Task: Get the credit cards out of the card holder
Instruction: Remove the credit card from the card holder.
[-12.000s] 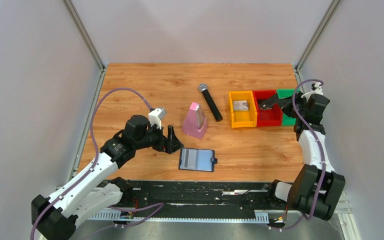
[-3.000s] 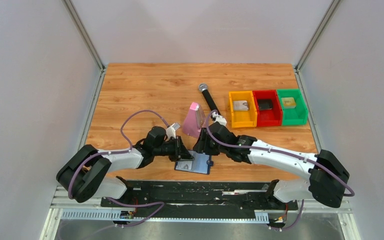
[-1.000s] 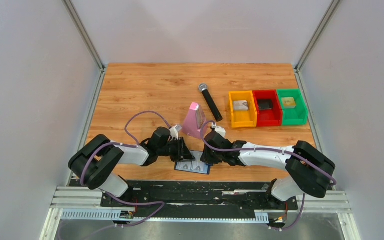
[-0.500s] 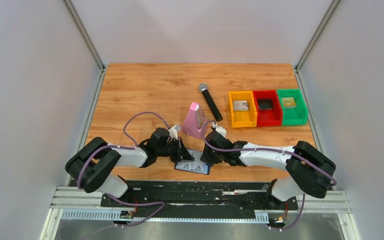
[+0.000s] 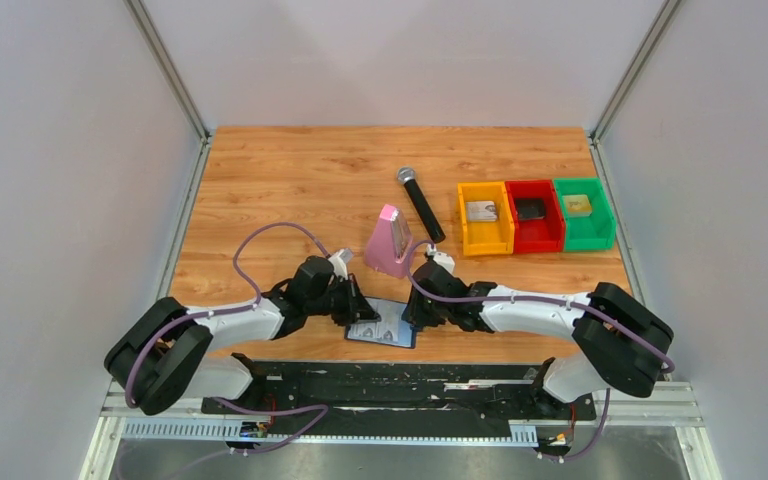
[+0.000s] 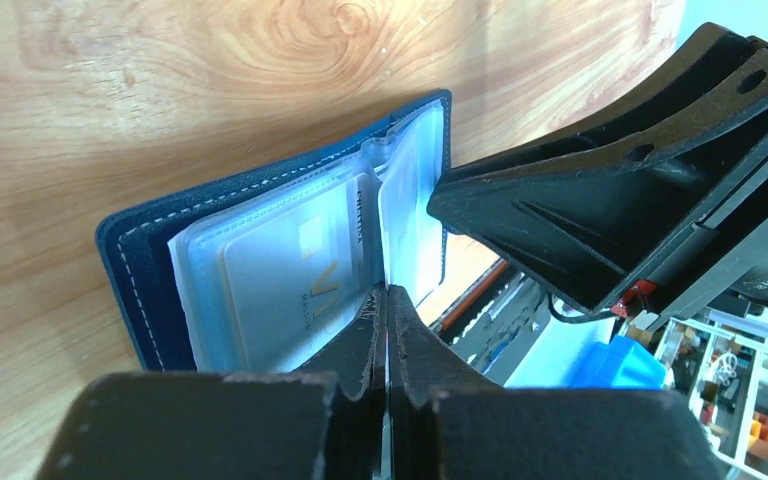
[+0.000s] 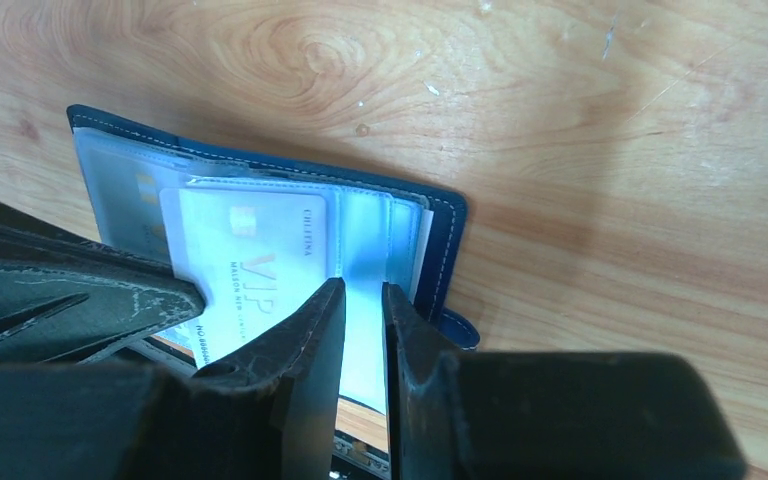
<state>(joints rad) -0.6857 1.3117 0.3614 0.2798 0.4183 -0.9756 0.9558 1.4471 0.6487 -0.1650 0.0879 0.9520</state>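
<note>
Snapping shut within the last second, the left claw is now showing its two fingers pressed flat together with no gap, the tips sitting at the near edge of a clear sleeve. Whether a card edge is caught between them I cannot tell. Its arm is also lying lower and further out to the left than half a second ago. Twelve seconds back the right arm was over by the bins; now both arms are reaching in low towards each other.

The holder is lying open on the surface near its front edge, between the two claws, navy cover down and pale sleeves up. A pale card printed VIP is showing in the sleeves, sitting a little askew toward the left claw, whose black body is overlapping its corner in the right wrist view.

The right claw is standing narrowly parted, tips down at the holder's right half, with a strip of pale sleeve showing through the gap. It is not plainly gripping anything.

The pink metronome is standing just behind the claws, and the mic is lying beyond it. The orange, red and green bins are sitting in a row to the right, well apart from the holder
</note>
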